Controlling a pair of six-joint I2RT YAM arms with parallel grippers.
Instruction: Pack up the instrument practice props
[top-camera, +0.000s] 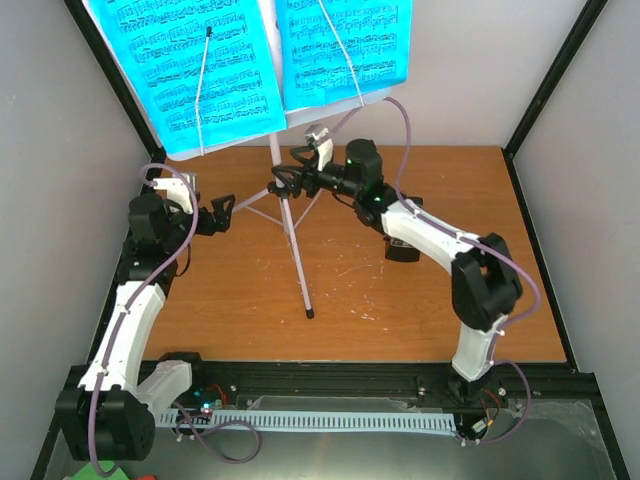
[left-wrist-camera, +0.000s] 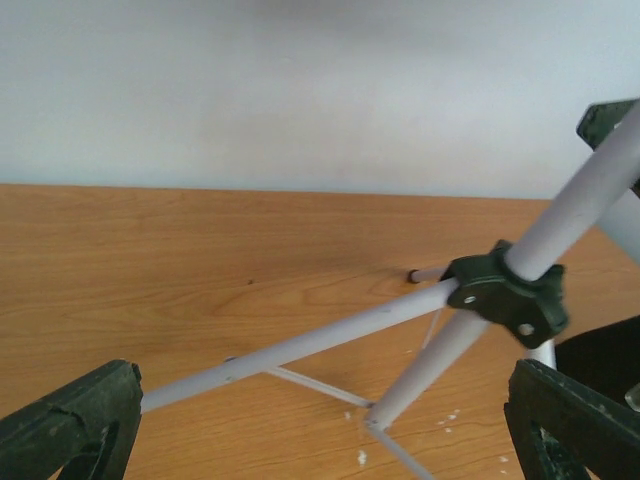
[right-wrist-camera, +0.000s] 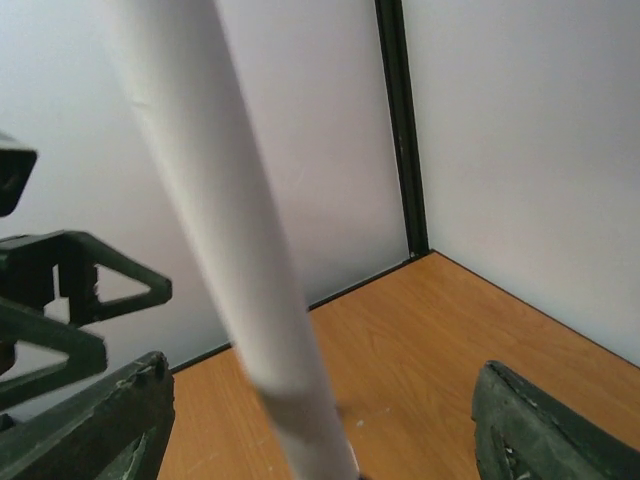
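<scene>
On the left, the left gripper (top-camera: 222, 212) stands with its jaws wide apart and holds nothing. In its wrist view one tripod leg (left-wrist-camera: 300, 345) of the stand (top-camera: 296, 255) runs between the fingers (left-wrist-camera: 70, 430). The leg slants from low on the left up to the black hub (left-wrist-camera: 505, 295) on the right, and I cannot tell whether it touches the left finger. The leg's tip therefore lies at this gripper, and its long axis points right and upward toward the pole.

The stand is in the middle of the table (top-camera: 420, 320), towards the far side. It is still upright on its spread legs, with the cyan pages (top-camera: 200, 70) on the desk at the top.

On the right, the right gripper (top-camera: 287, 180) reaches in from the right at about hub height. Its jaws are also apart, with the pole (right-wrist-camera: 230, 230) between them, nearer the left finger (right-wrist-camera: 90, 420) and gripped by neither. The pole runs steeply up through that view, across the line of closing.

The right arm is the nearer one to the pole. By my reading, its next move is to close on the pole and steady the stand, while the left arm works the leg inward.
</scene>
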